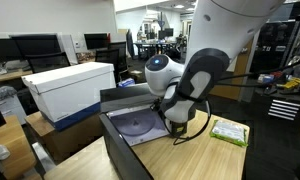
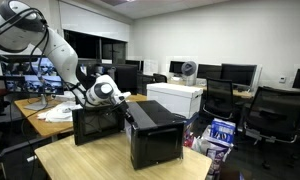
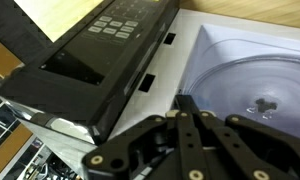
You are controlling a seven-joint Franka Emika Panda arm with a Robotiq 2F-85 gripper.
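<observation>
The jaws are pressed fully together and grip nothing. In the wrist view the gripper (image 3: 187,106) shows as black, matte, jointed metal links whose fingers meet in a narrow point. That point hangs just in front of the open mouth of the microwave (image 3: 100,75), close to the cavity's front frame, though whether it touches cannot be told.

Inside the cavity the walls are smooth white enamel, and a round, clear glass turntable (image 3: 252,88) with a raised hub lies on the floor. Beside the opening runs the control panel (image 3: 115,27), a glossy black strip with rows of small flat grey buttons.

In an exterior view the microwave is a boxy black sheet-metal case (image 2: 155,135) with its door (image 2: 95,125) swung wide, a flat dark rectangle. It stands near the far edge of a pale wooden tabletop (image 2: 90,162) with a smooth, light grain. The gripper (image 2: 123,100) sits at the gap between door and case, on a white, rounded arm.

Near the microwave, a flat green packet (image 1: 228,131) lies on the pale wooden tabletop. A white lidded cardboard box (image 1: 70,88) stands behind it.

The room is an open office with white walls, rows of dark monitors (image 2: 240,72), black chairs (image 2: 280,110) and crumpled white cloth (image 2: 58,113) on a neighbouring desk.
</observation>
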